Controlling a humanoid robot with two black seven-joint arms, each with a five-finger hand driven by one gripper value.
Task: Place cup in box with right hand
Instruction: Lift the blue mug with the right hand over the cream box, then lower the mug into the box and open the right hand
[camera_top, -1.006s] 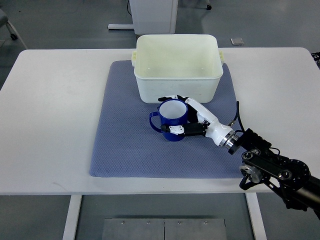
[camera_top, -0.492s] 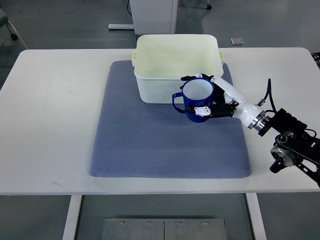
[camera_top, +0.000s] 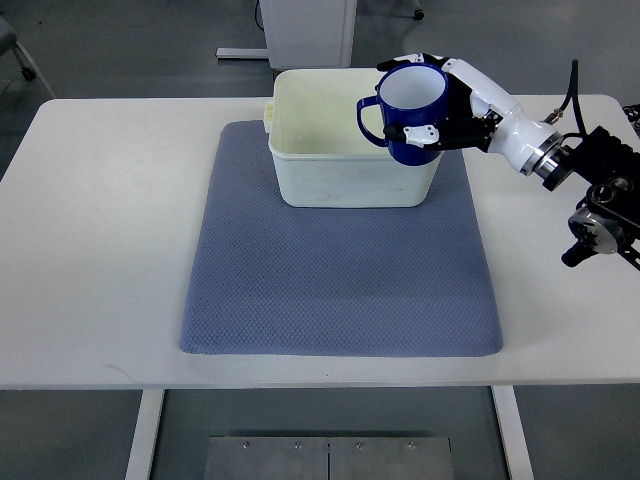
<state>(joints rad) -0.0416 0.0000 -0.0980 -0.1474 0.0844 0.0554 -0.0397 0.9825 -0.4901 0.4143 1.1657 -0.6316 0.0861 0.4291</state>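
Holding the blue cup (camera_top: 409, 112) upright in my right hand (camera_top: 447, 108), fingers wrapped round its side away from the handle so it can't tip, I have it above the right rim of the box (camera_top: 345, 176), not yet inside; the box sits on the grey mat (camera_top: 330, 290) on the counter (camera_top: 110, 220)

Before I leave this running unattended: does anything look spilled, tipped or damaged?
Nothing stands out. The right hand holds the blue cup upright over the box, which sits squarely on the flat grey mat. No spills or damage show.
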